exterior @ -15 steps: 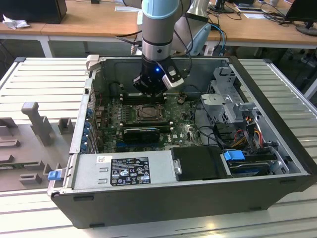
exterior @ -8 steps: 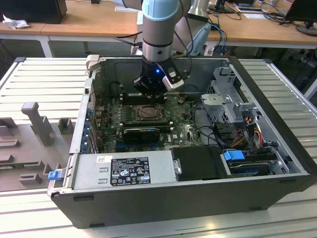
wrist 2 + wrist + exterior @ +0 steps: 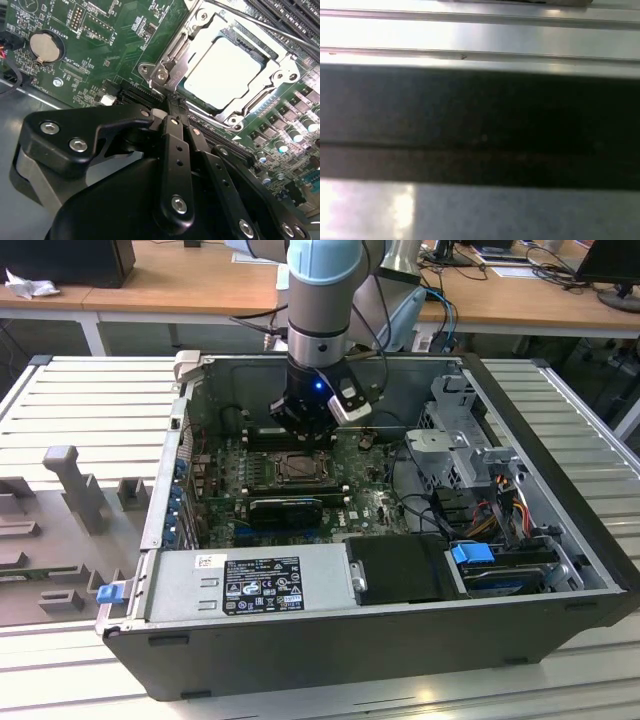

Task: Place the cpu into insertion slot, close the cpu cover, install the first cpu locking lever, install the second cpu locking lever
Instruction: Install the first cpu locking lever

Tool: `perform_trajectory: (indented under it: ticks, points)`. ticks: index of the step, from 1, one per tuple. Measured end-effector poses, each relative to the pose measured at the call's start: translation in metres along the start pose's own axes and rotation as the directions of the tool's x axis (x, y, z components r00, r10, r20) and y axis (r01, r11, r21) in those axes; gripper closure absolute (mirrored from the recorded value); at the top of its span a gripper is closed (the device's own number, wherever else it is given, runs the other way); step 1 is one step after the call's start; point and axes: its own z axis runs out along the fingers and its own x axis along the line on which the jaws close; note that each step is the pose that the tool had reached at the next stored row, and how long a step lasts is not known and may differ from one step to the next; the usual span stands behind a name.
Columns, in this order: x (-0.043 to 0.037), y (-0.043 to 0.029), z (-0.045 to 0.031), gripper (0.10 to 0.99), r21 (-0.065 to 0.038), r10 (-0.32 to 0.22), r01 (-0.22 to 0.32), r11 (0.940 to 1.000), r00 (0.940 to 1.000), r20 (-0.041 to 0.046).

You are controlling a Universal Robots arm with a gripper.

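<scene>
Your gripper [image 3: 175, 112] sits low inside the open computer case [image 3: 560, 540], over the motherboard [image 3: 225, 465] and just behind the socket as the exterior view shows it. In the second wrist view the fingers [image 3: 176, 150] are pressed together, tips meeting at the socket's near edge with nothing between them. Whether the tips touch the metal there, you cannot tell.

The cpu [image 3: 225, 75] lies flat in the insertion slot [image 3: 270, 56], its pale metal top showing through the square window. The cpu cover [image 3: 175, 65] is down over it, the frame lying flat around the chip's edges. A thin metal locking lever [image 3: 260, 25] runs along the far side of the socket, and a second one [image 3: 257, 102] lies along the near side; you cannot tell from here whether either is hooked under its catch.

Beside the socket, a round coin battery [image 3: 44, 45] sits in its holder on the green board. In the exterior view the long black graphics card [image 3: 285, 508] stands just in front of the socket, and the grey power supply [image 3: 250, 585] lies along the case's near wall. The case rests on a ribbed metal surface [image 3: 80, 410].

The first wrist view gives a dark band [image 3: 480, 125] between bright metal strips, too blurred to identify.
</scene>
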Motion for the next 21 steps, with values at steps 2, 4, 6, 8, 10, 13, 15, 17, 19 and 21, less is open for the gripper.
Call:
perform_trajectory:
  ticks: [2, 4, 6, 8, 10, 13, 15, 17, 19, 21]
  points:
    - [0.0000, -0.0001, 0.0015, 0.980, 0.000, 0.001, -0.001, 1.0000, 1.0000, 0.0000]
    - [0.0001, -0.0003, 0.0024, 0.980, 0.001, 0.001, -0.001, 1.0000, 1.0000, -0.0003]
    - [0.0001, -0.0003, 0.0025, 0.980, 0.000, 0.001, -0.001, 1.0000, 1.0000, -0.0002]
    - [0.0000, 0.0000, 0.0019, 0.980, -0.003, 0.001, -0.001, 1.0000, 1.0000, 0.0005]
    - [-0.0002, 0.0009, -0.0092, 0.980, -0.002, 0.001, -0.001, 1.0000, 1.0000, 0.0002]
    - [-0.0002, 0.0016, -0.0174, 0.980, -0.002, 0.001, -0.001, 1.0000, 1.0000, 0.0002]
    - [-0.0002, 0.0007, -0.0175, 0.980, -0.001, 0.001, -0.001, 1.0000, 1.0000, 0.0000]
    - [-0.0001, -0.0002, -0.0176, 0.980, -0.001, 0.001, -0.001, 1.0000, 1.0000, 0.0001]
    - [-0.0001, -0.0009, -0.0176, 0.980, -0.001, 0.001, -0.001, 1.0000, 1.0000, 0.0001]
    - [-0.0001, -0.0014, -0.0177, 0.980, -0.001, 0.001, -0.001, 1.0000, 1.0000, 0.0000]
